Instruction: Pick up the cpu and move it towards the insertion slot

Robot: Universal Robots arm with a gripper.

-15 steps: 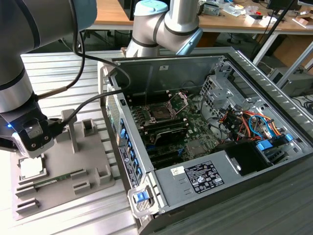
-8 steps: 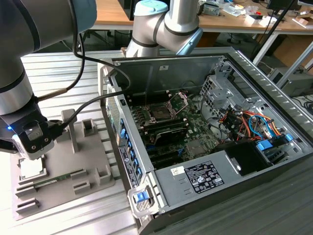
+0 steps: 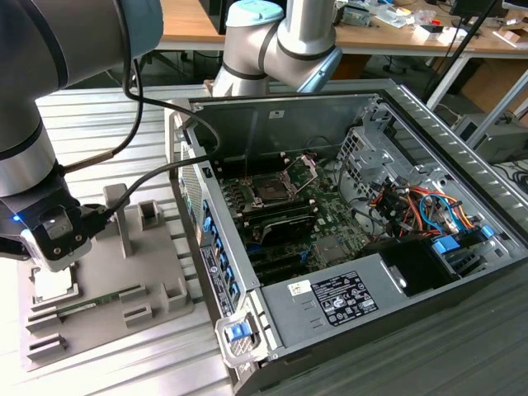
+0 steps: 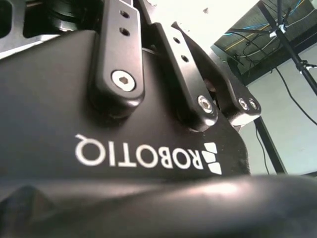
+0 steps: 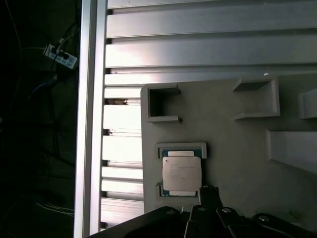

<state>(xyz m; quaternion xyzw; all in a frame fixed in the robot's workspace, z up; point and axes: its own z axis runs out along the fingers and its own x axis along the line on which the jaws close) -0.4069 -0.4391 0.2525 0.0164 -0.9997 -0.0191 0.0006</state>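
The surface [image 3: 107, 124] is a slatted metal bench of pale ribs. Behind it, at the exterior view's top, stand wooden desks [image 3: 190, 25] strewn with cables and small parts.

On the surface, at the exterior view's left, lies a grey tray [image 3: 92, 266] with raised blocks. An open computer case [image 3: 462, 157] lies just beside the tray's edge, to the exterior view's right. A motherboard [image 3: 326, 210] covers the case's floor, and bundled orange and blue cables [image 3: 421, 206] sit near the case's far corner.

The insertion slot [image 3: 269, 189] is on the motherboard, close to the case's back wall. It has a dark centre, and its silver retention bracket [image 3: 307, 167] is swung up and open. It lies well apart from the tray.

The cpu [image 3: 53, 285] lies flat in a shallow square recess of the tray, near the tray's outer edge and away from the case. In the first wrist view its pale silver top [image 5: 181, 172] sits squarely inside the recess frame, next to the ribs of the surface.

The end effector [image 3: 56, 261] hangs straight down over the cpu, very close above it, on the big grey arm [image 3: 49, 49]. Black cables [image 3: 157, 169] run from the arm toward the case. In the first wrist view a dark part of the end effector overlaps the cpu's edge. It is clenched, but whether it touches the cpu cannot be told.
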